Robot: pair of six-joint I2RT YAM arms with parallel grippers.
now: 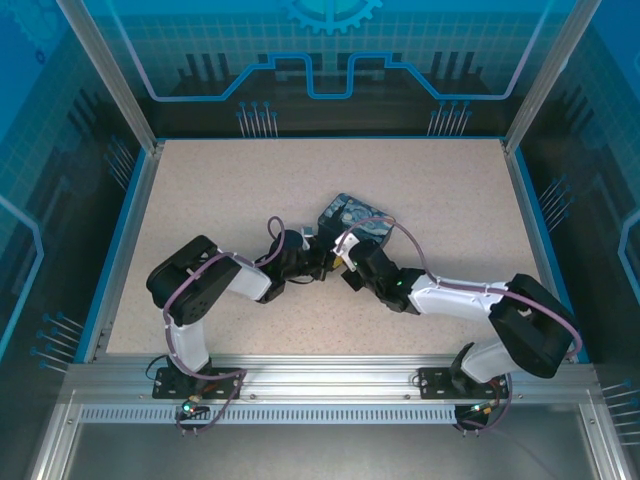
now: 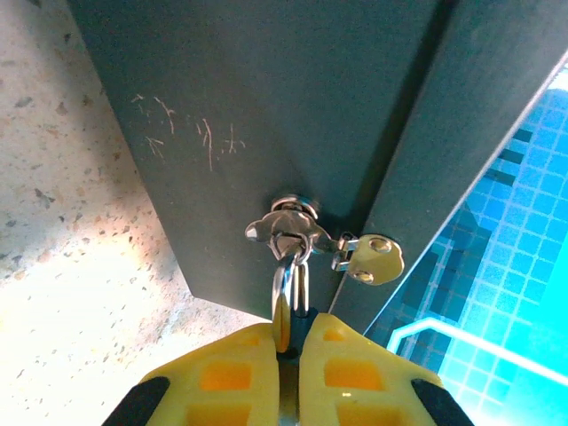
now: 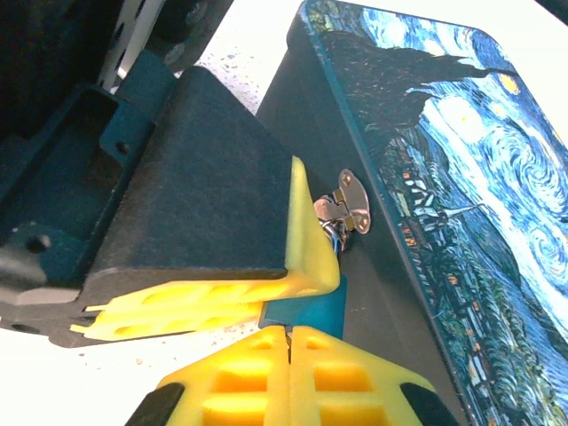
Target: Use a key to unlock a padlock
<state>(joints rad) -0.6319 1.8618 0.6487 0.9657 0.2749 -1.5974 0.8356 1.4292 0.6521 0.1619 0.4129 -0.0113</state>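
Speckled bench point(image 1: 200, 200) carrying tin point(image 1: 355, 215) near its centre | padlock point(image 2: 283, 302) hanging off tin's hasp point(image 2: 293, 226) | left tool point(image 2: 291, 333) pinching padlock | right tool point(image 3: 289, 342) pressing closed beside it, key indiscernible | risk: padlock swivelling, key likely missing keyway

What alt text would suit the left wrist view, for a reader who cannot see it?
The left gripper, its yellow fingers closed at the bottom edge, pinches a small dark blue padlock whose shackle hangs from the silver latch on a dark, scratched tin. Speckled table lies to the left.
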